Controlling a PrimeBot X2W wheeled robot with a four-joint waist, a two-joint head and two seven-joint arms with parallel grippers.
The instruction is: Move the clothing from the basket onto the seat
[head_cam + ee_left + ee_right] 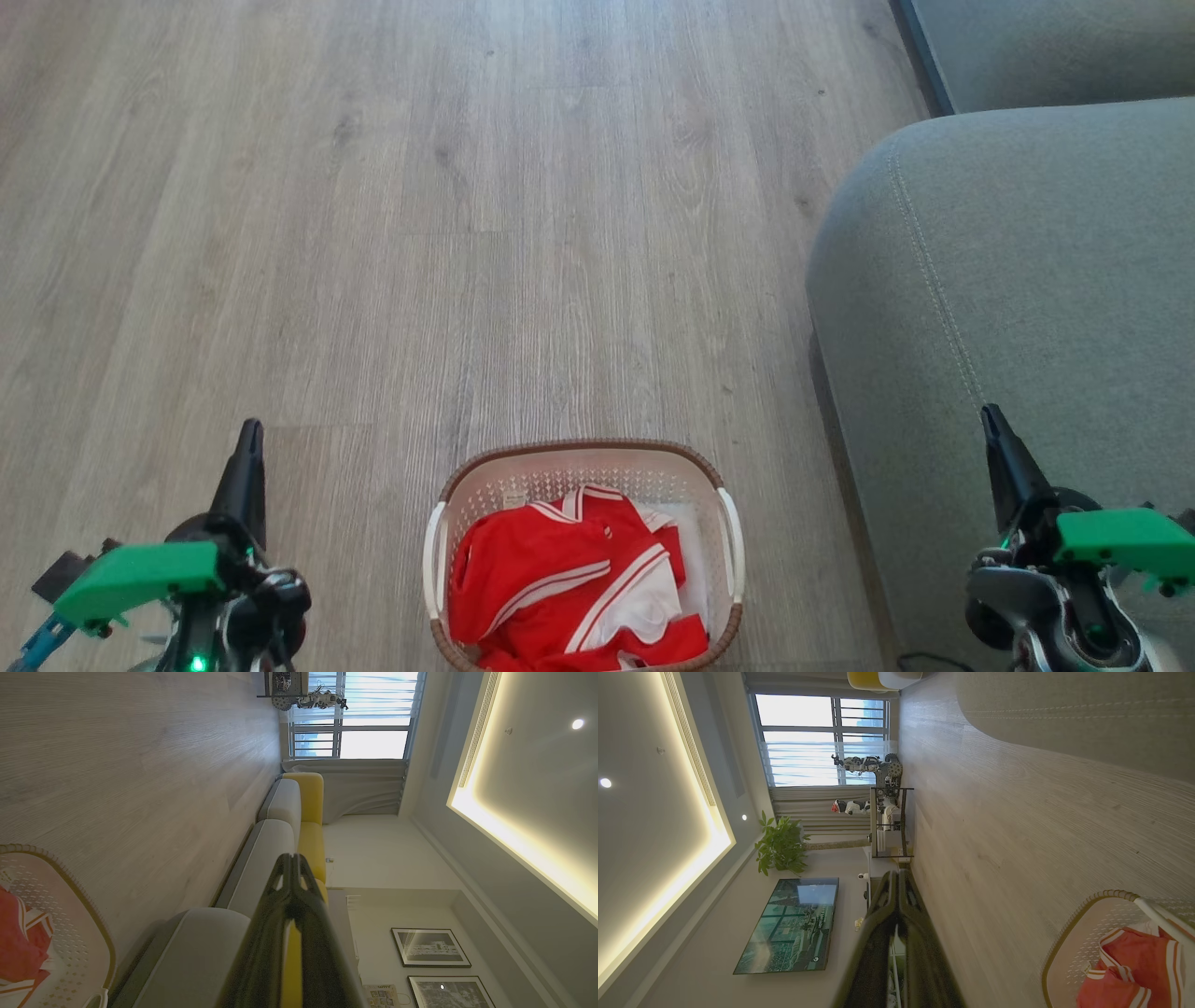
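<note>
Item sought: bright red soft jersey clothing with white stripes and a white collar, lying crumpled in a heap inside the basket and covering most of its bottom; I am seeing no garment outside it.
Landmark: small oval white perforated plastic basket with a brown woven-look rim, standing on the pale wood-plank floor straight ahead of me, its near end cut off by the edge of the head view.
Destination: large grey fabric-upholstered sofa seat with a pale stitched seam, lying to the right of the basket, near it but apart.
Left gripper: I am holding it clenched on nothing, fingers pressed together, to the left of the basket over bare floor.
Right gripper: I am holding it clenched and empty too, to the right of the basket, showing against the sofa's front edge.
Bearing: the clothing is lying between my two grippers and closer to my body than either fingertip; both grippers are pointing forward, past the basket.
Long axis: the heap is bunched, so I am reading no clear axis.
Nearer arm: I am judging the left a little closer to the basket, while the right is sitting on the sofa side.
Coming move: I am judging that a gripper needs opening and tipping down and inward.
</note>
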